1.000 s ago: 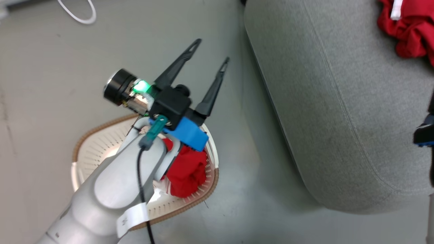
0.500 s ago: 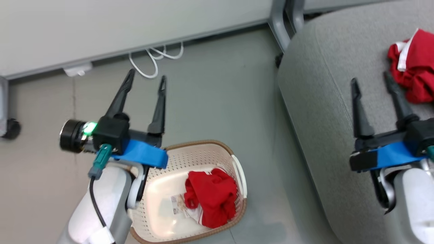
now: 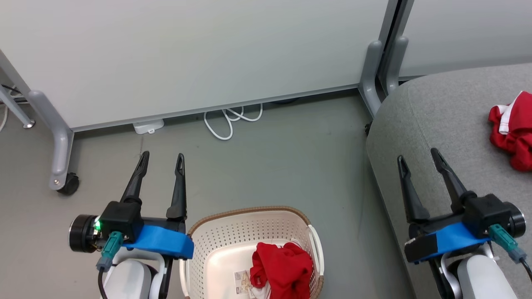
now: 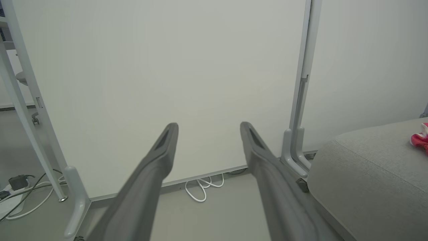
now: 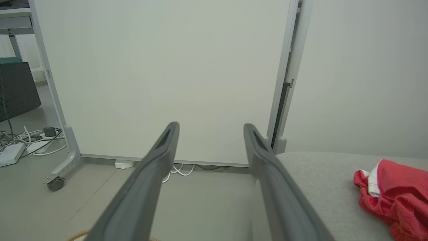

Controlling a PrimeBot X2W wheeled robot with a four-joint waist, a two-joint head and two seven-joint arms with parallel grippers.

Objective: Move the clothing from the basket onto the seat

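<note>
A red garment [image 3: 284,270] lies crumpled in the right half of the cream basket [image 3: 216,236] at the bottom centre of the floor. Another red garment with white trim [image 3: 511,131] [image 5: 391,194] [image 4: 419,140] rests on the grey seat [image 3: 449,120] at the right. My left gripper [image 3: 162,157] hovers open and empty just left of the basket, fingers pointing at the wall. Over the seat's left edge my right gripper [image 3: 417,154] is open too, with nothing between its fingers, left of the garment there.
A white partition panel [image 3: 187,54] on grey wheeled legs [image 3: 62,166] stands behind. A coiled white cable [image 3: 230,120] and a small white box [image 3: 147,126] lie at its foot. More cables [image 5: 23,142] lie at the far left in the right wrist view.
The head camera has swung up and back, so the wall panel now shows. Both arms have risen and are still moving, the left one off the basket; both grippers stay open.
</note>
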